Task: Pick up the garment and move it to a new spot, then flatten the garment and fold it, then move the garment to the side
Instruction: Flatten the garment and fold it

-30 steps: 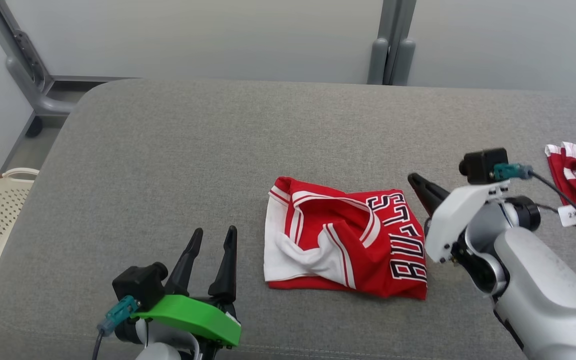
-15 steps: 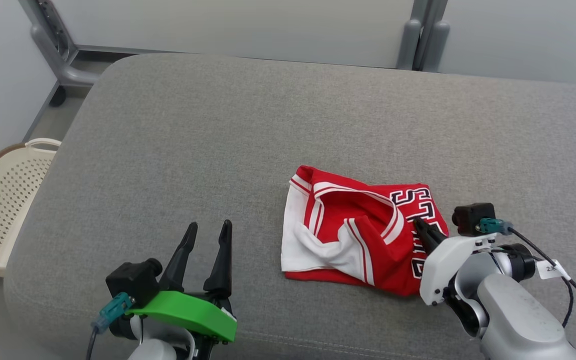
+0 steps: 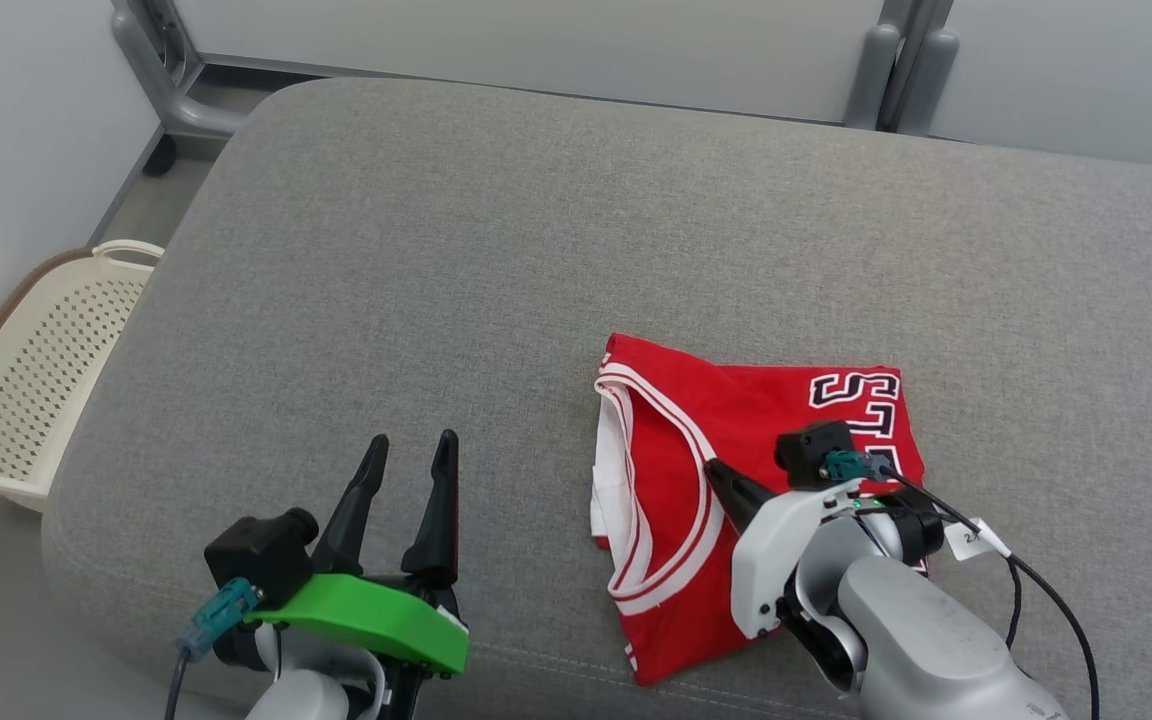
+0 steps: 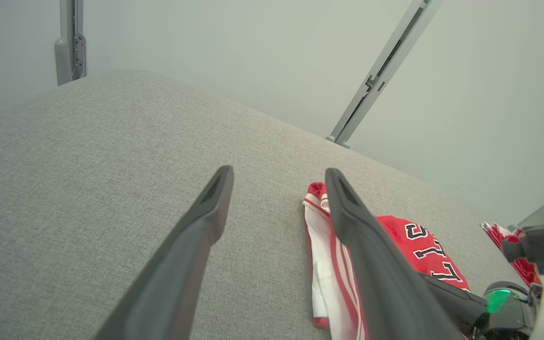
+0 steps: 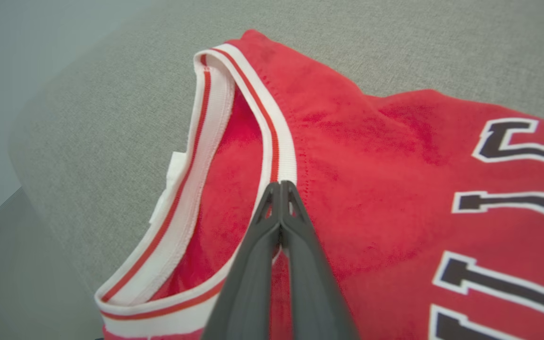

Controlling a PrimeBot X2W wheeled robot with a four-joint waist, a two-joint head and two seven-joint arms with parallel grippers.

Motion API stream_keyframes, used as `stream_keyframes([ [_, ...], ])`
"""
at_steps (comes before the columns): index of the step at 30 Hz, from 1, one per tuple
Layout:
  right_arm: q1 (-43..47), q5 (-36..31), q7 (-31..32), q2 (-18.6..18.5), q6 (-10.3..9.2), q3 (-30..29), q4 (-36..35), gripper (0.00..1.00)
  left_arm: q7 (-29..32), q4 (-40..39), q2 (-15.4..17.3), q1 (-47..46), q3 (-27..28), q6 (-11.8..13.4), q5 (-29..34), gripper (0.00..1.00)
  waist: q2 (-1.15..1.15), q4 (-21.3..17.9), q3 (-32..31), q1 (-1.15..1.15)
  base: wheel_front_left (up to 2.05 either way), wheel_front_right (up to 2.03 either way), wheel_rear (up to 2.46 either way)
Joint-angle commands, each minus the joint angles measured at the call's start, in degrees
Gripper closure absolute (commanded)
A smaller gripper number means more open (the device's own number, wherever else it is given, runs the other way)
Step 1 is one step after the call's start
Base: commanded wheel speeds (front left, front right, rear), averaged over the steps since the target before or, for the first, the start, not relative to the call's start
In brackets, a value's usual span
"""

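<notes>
Garment lies on the cushion, our right end effector pressed together at its collar, our left end effector spread nearby

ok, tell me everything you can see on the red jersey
The red knit jersey has white-and-red striped trim around the neck opening and black, white-outlined letters. It lies fairly flat on the grey fabric cushion, near its front edge. The right hand, shut, has its tips on the neckline trim. A white part of the jersey peeks out at the collar.
</notes>
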Motion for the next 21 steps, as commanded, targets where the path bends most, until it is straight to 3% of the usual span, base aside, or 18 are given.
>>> stream_keyframes([
  [1, -0.45, 0.54, -0.68, -0.19, -0.03, 0.65, 0.14, 1.00, -0.24, 0.02, 0.15, -0.86, 0.09, 0.09, 0.11, 0.00, 0.00, -0.04, -0.04, 0.00, 0.00, 0.00, 0.00],
  [8, -2.38, 1.76, -3.97, -2.19, -0.03, 1.49, -1.10, 1.00, -0.48, -0.31, 0.44, 0.23, 0.43, 0.54, 0.00, 0.00, 0.00, -1.60, -0.40, 0.00, 0.00, 0.00, 0.00],
  [21, -1.23, 0.09, -4.38, -10.00, -0.03, -3.74, -5.30, 1.00, -0.32, -0.51, 0.75, 1.21, 0.06, 0.97, -0.11, 0.00, 0.00, -5.58, -2.02, 0.00, 0.00, 0.00, 0.00],
])
